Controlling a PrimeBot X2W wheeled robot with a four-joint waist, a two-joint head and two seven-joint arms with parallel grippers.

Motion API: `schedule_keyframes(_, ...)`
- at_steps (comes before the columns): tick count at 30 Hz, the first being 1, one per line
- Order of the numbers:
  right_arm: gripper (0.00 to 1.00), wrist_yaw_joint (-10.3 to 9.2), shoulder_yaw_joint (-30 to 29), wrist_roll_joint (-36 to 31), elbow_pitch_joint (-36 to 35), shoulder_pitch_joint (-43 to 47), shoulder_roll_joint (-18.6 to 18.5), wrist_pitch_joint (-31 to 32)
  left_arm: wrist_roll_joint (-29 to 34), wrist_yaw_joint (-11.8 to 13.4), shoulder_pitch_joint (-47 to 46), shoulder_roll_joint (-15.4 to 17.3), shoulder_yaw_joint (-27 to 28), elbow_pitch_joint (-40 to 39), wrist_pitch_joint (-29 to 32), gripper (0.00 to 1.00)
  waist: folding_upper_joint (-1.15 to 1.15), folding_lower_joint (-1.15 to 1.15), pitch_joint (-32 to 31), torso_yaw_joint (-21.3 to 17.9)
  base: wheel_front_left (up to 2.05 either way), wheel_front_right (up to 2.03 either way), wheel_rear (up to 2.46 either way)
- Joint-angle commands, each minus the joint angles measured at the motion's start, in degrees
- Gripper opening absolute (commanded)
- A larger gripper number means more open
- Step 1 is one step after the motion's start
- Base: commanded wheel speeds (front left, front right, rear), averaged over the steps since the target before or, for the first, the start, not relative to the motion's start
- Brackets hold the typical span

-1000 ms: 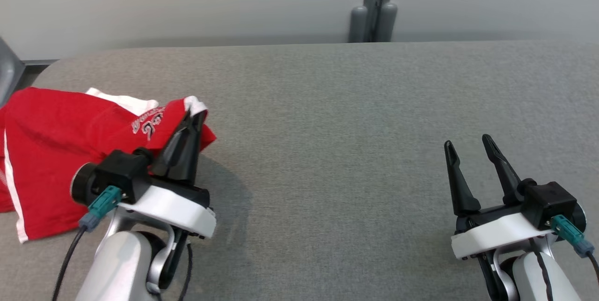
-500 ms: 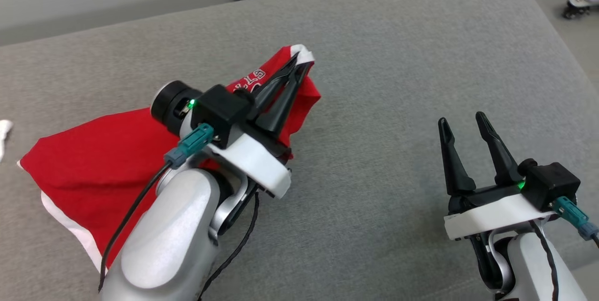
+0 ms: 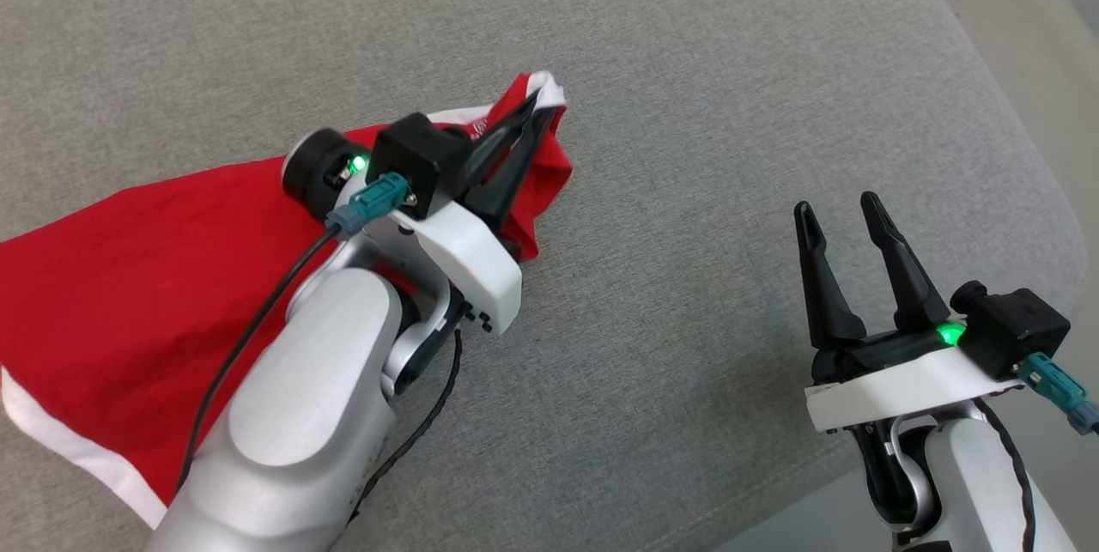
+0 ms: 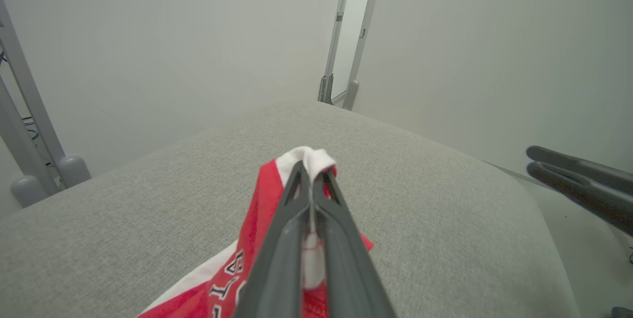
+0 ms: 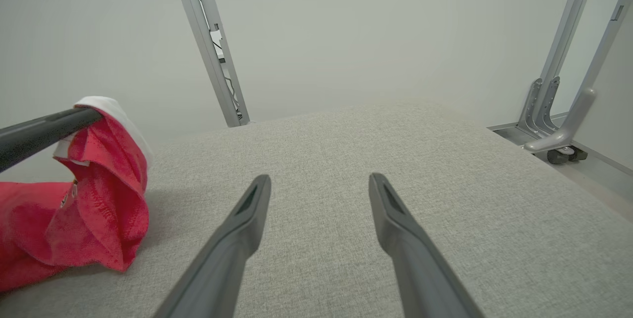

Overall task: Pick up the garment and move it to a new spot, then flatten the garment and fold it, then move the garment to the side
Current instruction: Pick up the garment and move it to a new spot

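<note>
Garment (image 3: 129,294) first: you have the red cloth with white trim lying across the grey counter (image 3: 704,88) toward 9 o'clock in the head view, with its white-edged corner raised off the surface near the middle. Your left gripper (image 3: 539,106) has its fingers (image 4: 277,258) clamped together on that corner, tips pointing to 1 o'clock. In the left wrist view you can see the white hem pinched between them and white lettering just below. From the pinch the cloth hangs in a fold down to the counter and spreads out toward 8 o'clock, a white band along its lower edge. Your right gripper (image 3: 834,207) sits at 4 o'clock, well apart from the garment, fingers spread apart above the counter near its rounded edge.
</note>
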Motion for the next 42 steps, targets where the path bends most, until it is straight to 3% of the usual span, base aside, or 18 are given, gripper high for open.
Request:
schedule_keyframes(1,1.00,0.11,-0.3,0.3,-0.1,-0.4,-0.1,-0.3,-0.1,-0.2,0.3,0.3,-0.2,0.6,-0.2,1.00,0.00,0.00,0.0,0.4,0.00,0.00,0.00)
schedule_keyframes(10,1.00,0.11,-1.7,-2.3,0.8,-0.1,-0.2,-0.3,-2.0,-0.2,3.4,0.8,-2.0,4.6,-4.8,1.00,0.00,0.00,-3.7,7.4,0.00,0.00,0.00)
schedule_keyframes(20,1.00,0.10,-4.2,-6.6,2.2,1.2,-0.2,-0.3,-5.6,5.0,9.2,3.2,5.3,5.4,-12.5,1.00,0.00,0.00,-8.8,17.8,0.00,0.00,0.00)
schedule_keyframes(27,1.00,0.10,-5.1,-8.0,3.1,2.3,-0.2,-0.3,-8.9,8.5,14.7,5.7,12.7,3.8,-14.7,1.00,0.00,0.00,-11.0,23.2,0.00,0.00,0.00)
schedule_keyframes(34,1.00,0.10,-5.5,-9.4,3.9,3.1,-0.2,-0.3,-10.3,9.9,18.9,7.5,18.0,1.6,-15.1,1.00,0.00,0.00,-12.7,26.2,0.00,0.00,0.00)
schedule_keyframes(42,1.00,0.10,-5.8,-10.4,4.8,5.4,-0.2,0.0,-8.3,9.0,25.3,8.2,19.3,-1.2,-15.2,1.00,0.00,0.00,-16.6,26.8,0.00,0.00,0.00)
